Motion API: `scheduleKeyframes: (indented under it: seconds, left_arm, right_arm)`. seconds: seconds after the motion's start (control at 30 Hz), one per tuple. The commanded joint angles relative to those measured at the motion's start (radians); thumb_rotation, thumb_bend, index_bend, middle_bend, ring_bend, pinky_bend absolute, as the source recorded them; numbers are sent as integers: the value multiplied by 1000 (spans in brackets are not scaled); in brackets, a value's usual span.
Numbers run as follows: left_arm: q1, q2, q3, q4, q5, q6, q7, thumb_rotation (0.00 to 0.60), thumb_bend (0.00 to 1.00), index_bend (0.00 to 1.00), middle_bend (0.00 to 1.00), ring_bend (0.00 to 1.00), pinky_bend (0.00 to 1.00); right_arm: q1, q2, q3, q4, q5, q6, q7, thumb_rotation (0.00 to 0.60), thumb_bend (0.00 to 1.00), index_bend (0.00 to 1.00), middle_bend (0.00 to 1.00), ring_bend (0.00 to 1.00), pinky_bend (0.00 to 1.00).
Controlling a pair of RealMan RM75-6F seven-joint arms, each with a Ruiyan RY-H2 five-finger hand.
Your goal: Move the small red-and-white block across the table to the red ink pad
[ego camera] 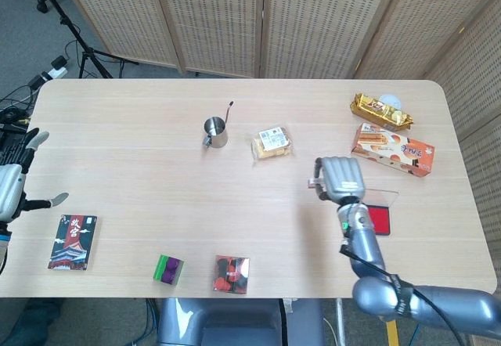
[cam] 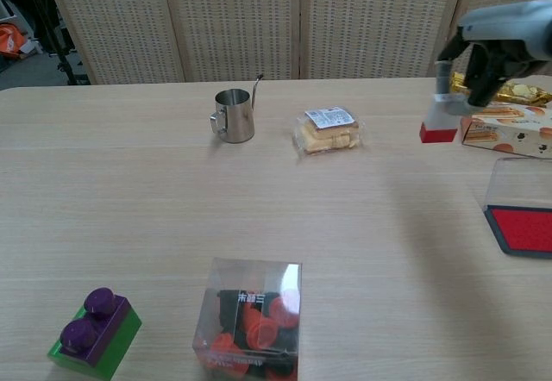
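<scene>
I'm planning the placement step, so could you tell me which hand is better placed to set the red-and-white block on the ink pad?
The right hand: it holds the red-and-white block in the air near the red ink pad. The left hand is open at the table's far left edge.

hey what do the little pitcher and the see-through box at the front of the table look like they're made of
Pitcher: looks like polished metal, probably stainless steel; its silver wall is shiny and mirrors the table.
See-through box: looks like thin clear plastic; the glossy walls catch glare and the red and black contents show through.
</scene>
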Motion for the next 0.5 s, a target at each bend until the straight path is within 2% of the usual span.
scheduleKeyframes:
  seconds: [0.03, 0.27, 0.37, 0.5]
  left_arm:
    - [1, -7, 4, -15, 2, 8, 19, 600, 0, 0, 0, 0, 0]
    - [6, -15, 4, -28, -3, 26, 57, 600, 0, 0, 0, 0, 0]
    - [7, -20, 4, -29, -3, 31, 71, 600, 0, 0, 0, 0, 0]
    - [6, -24, 7, -35, -5, 28, 82, 600, 0, 0, 0, 0, 0]
  right_arm:
    - [-126, 140, -90, -44, -105, -110, 152, 600, 646, 598, 919, 989, 1000]
    - [-208, 214, -160, 6, -230, -195, 303, 600, 659, 598, 919, 989, 1000]
    - [-223, 212, -173, 39, -253, -213, 344, 600, 672, 598, 919, 989, 1000]
    - [-243, 163, -197, 153, -270, -256, 426, 600, 672, 598, 919, 989, 1000]
